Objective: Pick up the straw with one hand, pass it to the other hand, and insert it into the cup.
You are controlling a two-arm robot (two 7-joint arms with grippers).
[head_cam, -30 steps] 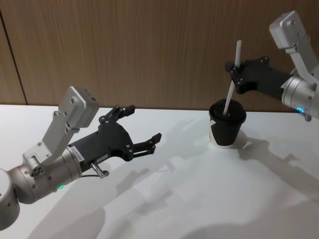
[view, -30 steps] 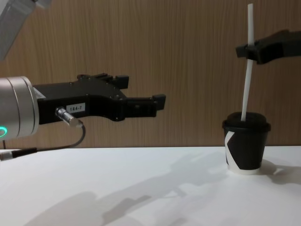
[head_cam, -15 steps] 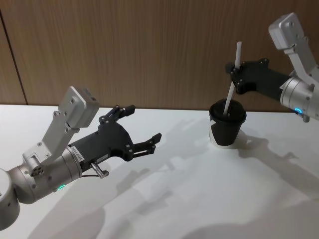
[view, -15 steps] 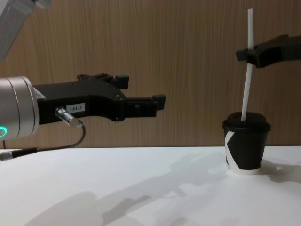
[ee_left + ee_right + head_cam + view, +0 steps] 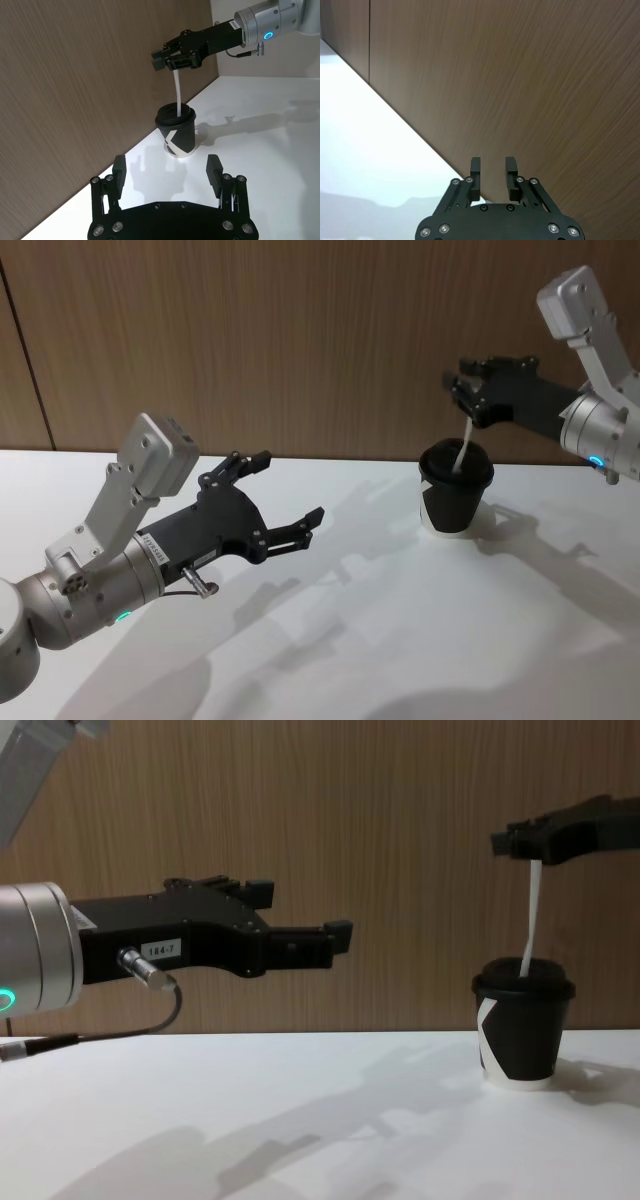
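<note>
The black cup (image 5: 455, 492) (image 5: 522, 1032) (image 5: 176, 134) stands on the white table at the right. The white straw (image 5: 463, 445) (image 5: 531, 918) (image 5: 177, 92) stands in its lid, leaning slightly. Its top end sits just under the tips of my right gripper (image 5: 462, 390) (image 5: 512, 841) (image 5: 168, 60). In the right wrist view that gripper (image 5: 493, 169) is open by a narrow gap, with only the wood wall between its fingers. My left gripper (image 5: 290, 485) (image 5: 302, 910) (image 5: 166, 170), with the silver wrist, hovers open and holds nothing, well to the left of the cup.
A brown wood-panel wall (image 5: 300, 330) rises right behind the table's far edge. White tabletop (image 5: 380, 620) stretches between the two arms and in front of the cup. A thin dark cable (image 5: 110, 1032) hangs from my left wrist.
The straw has slid down into the cup; its top, which stood above the right gripper, now ends at the fingertips. The right gripper's fingers have parted. The left arm has not moved.
</note>
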